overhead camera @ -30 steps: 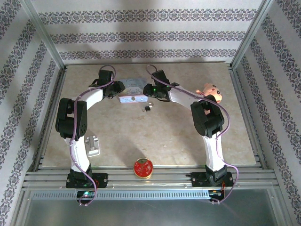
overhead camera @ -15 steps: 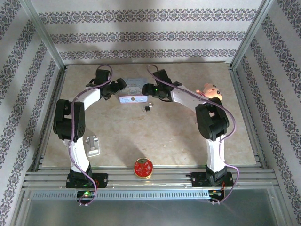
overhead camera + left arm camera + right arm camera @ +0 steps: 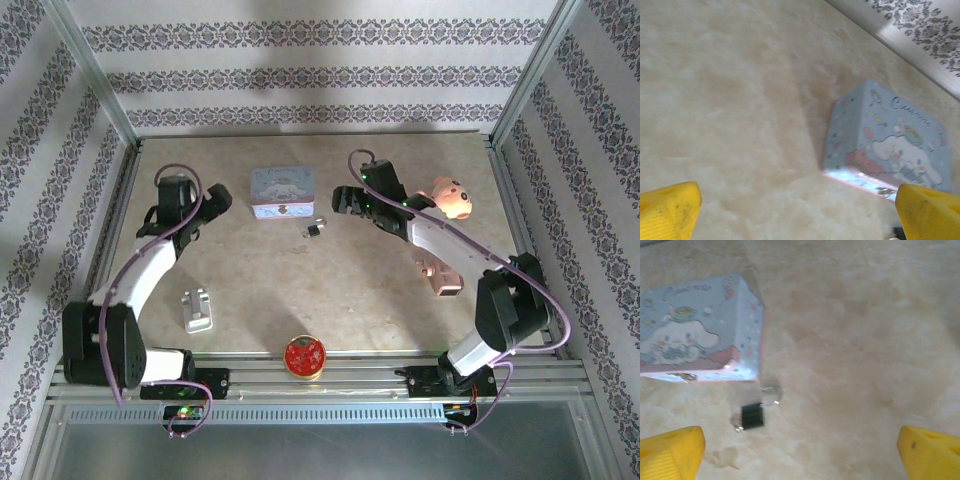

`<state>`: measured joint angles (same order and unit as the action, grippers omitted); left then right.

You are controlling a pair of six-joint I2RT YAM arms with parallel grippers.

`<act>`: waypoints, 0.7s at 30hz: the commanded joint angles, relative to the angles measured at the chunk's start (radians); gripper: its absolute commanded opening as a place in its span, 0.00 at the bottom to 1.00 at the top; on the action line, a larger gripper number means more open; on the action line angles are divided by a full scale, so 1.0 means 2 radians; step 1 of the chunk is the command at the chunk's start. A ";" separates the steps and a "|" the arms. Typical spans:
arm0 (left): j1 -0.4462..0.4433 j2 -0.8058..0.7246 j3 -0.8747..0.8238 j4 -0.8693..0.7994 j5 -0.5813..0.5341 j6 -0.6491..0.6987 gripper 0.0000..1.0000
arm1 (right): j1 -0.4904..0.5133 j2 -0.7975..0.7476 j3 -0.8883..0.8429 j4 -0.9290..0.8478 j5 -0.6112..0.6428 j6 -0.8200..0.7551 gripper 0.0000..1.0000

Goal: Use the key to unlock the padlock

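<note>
One padlock, one tin — left gripper and right gripper both gape wide, empty.

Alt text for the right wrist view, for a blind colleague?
A tiny dark padlock lies on the beige table, close to a corner of a pale blue tin. The right gripper is open, its yellow fingertips in the bottom corners.

L gripper, yellow tips spread wide, over beige table; pale blue tin ahead, w/ patterned far wall just beyond.
</note>
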<state>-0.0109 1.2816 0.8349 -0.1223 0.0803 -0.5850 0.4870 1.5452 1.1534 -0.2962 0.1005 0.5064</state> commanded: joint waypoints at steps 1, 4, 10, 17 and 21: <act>0.005 -0.061 -0.053 0.054 -0.063 0.043 0.99 | 0.003 -0.048 -0.038 -0.003 0.058 -0.015 0.98; 0.005 -0.117 -0.107 0.083 -0.084 0.061 0.99 | 0.001 -0.091 -0.072 -0.003 0.082 -0.017 0.98; 0.005 -0.211 -0.187 0.131 -0.103 0.084 0.99 | -0.004 -0.168 -0.138 0.001 0.123 -0.019 0.98; 0.005 -0.271 -0.265 0.192 -0.119 0.136 0.99 | -0.006 -0.275 -0.228 0.039 0.153 -0.043 0.98; 0.005 -0.264 -0.313 0.274 -0.135 0.168 0.99 | -0.011 -0.320 -0.259 0.037 0.188 -0.046 0.98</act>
<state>-0.0109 0.7513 0.2558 0.2596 -0.1448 -0.3355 0.4778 0.9527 0.6708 -0.2531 0.3870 0.4370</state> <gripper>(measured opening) 0.993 0.982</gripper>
